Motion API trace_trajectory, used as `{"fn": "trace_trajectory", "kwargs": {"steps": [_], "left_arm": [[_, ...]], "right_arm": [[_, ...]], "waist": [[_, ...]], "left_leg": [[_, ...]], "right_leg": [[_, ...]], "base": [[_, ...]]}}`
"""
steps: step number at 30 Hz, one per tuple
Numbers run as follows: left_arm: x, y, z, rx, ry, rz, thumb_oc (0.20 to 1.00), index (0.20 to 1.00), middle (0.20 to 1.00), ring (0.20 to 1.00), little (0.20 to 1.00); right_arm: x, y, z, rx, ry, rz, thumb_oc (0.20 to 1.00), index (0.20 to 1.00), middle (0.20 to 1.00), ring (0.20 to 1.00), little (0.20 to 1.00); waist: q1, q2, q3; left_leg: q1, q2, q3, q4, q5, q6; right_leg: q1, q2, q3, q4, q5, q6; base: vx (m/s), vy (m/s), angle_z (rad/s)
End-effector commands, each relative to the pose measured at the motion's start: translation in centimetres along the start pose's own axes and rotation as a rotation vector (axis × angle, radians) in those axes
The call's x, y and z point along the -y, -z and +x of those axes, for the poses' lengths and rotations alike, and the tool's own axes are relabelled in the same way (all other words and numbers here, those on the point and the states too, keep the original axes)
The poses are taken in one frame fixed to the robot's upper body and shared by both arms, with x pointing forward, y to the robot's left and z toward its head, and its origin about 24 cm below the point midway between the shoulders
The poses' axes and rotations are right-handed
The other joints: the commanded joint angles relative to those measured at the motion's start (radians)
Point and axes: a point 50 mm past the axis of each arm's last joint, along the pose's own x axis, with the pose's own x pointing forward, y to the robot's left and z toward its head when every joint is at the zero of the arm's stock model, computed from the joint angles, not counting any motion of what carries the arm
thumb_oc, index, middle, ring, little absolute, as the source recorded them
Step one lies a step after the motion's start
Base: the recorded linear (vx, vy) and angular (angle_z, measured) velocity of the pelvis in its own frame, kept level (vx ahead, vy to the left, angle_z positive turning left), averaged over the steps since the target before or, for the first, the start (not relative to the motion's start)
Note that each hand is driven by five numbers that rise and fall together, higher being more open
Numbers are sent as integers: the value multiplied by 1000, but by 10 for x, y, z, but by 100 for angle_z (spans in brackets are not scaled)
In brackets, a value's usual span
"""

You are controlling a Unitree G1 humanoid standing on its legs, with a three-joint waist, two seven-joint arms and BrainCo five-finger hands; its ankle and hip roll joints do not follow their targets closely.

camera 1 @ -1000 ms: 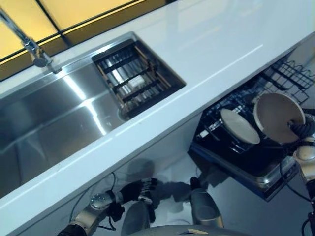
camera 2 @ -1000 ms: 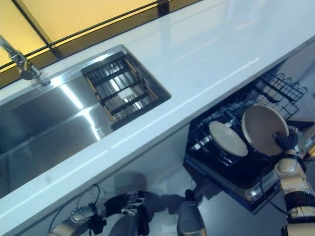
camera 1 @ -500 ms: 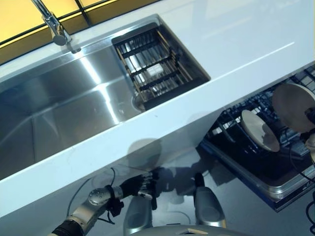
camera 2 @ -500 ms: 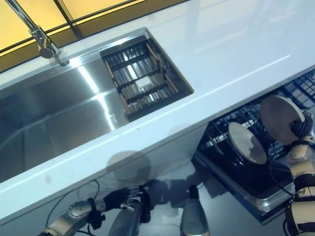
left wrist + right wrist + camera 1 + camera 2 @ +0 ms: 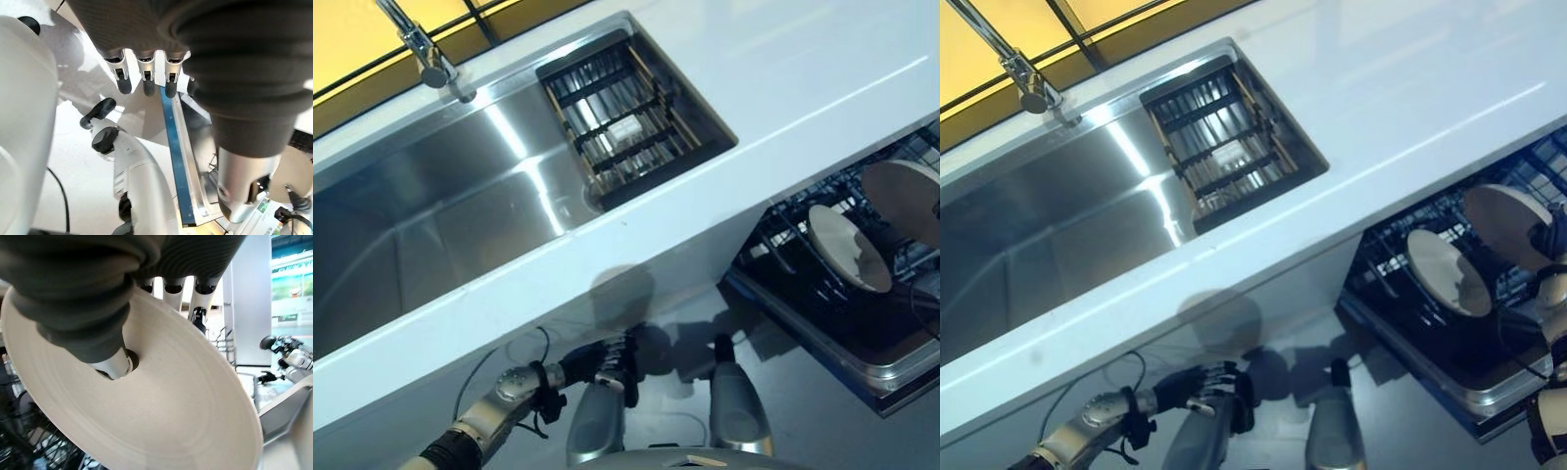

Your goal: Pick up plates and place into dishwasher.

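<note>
This is a kitchen: a long white worktop (image 5: pixel 822 69) carries a sunken stainless-steel sink (image 5: pixel 431 225) with a chrome tap (image 5: pixel 421 54) at its 11 o'clock corner and a dark slatted drying rack (image 5: pixel 622 127) set into its 3 o'clock end. Below the worktop, at 4 o'clock, a dishwasher (image 5: pixel 1449 323) stands open with its black wire rack (image 5: pixel 1400 245) pulled out (a cream plate (image 5: pixel 1446 271) stands on edge in it).
</note>
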Motion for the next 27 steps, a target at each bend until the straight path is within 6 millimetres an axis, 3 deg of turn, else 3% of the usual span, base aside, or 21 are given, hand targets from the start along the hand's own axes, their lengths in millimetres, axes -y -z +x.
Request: {"fn": "trace_trajectory", "kwargs": {"steps": [1,7,13,14,15,16,27], "left_arm": [[14,-5,-1,68,53,12,1000,1000,1000,1000,1000],[17,-10,3,96,54,-7,1000,1000,1000,1000,1000],[17,-11,1,99,54,3,1000,1000,1000,1000,1000],[17,-11,1,101,53,5,1000,1000,1000,1000,1000],[17,-12,0,103,51,7,1000,1000,1000,1000,1000],[17,-12,0,105,48,6,1000,1000,1000,1000,1000],[23,-6,-1,91,51,-13,1000,1000,1000,1000,1000]], "right_arm": [[10,-12,9,28,18,66,200,200,200,200,200],[7,-18,10,59,15,28,200,200,200,200,200],[16,-14,14,17,45,36,200,200,200,200,200],[17,-12,14,5,48,44,341,341,341,341,341],[17,-11,14,-7,48,53,749,749,749,749,749],[17,-12,14,-6,43,63,1000,1000,1000,1000,1000],[15,3,8,-54,44,130,1000,1000,1000,1000,1000]], "waist": [[25,-4,-48],[26,11,-49],[26,14,-43],[25,15,-42],[24,15,-41],[23,15,-42],[11,6,-71]], "left_leg": [[-61,46,-28,76,-49,-11],[-65,39,-33,76,-48,-12],[-77,41,-33,82,-46,-16],[-78,42,-32,82,-46,-17],[-78,43,-31,81,-45,-17],[-76,43,-29,78,-44,-17],[-27,45,-8,64,-54,-12]], "right_leg": [[-10,-32,2,-18,10,20],[-11,-35,2,-17,4,16],[-15,-38,3,-20,4,16],[-16,-38,3,-19,4,15],[-16,-38,4,-19,4,15],[-16,-38,4,-19,4,15],[19,-40,20,-29,2,19]], "base": [[0,0,0],[2,5,0],[0,0,0],[0,0,0],[0,0,0],[0,0,0],[29,11,0]]}}
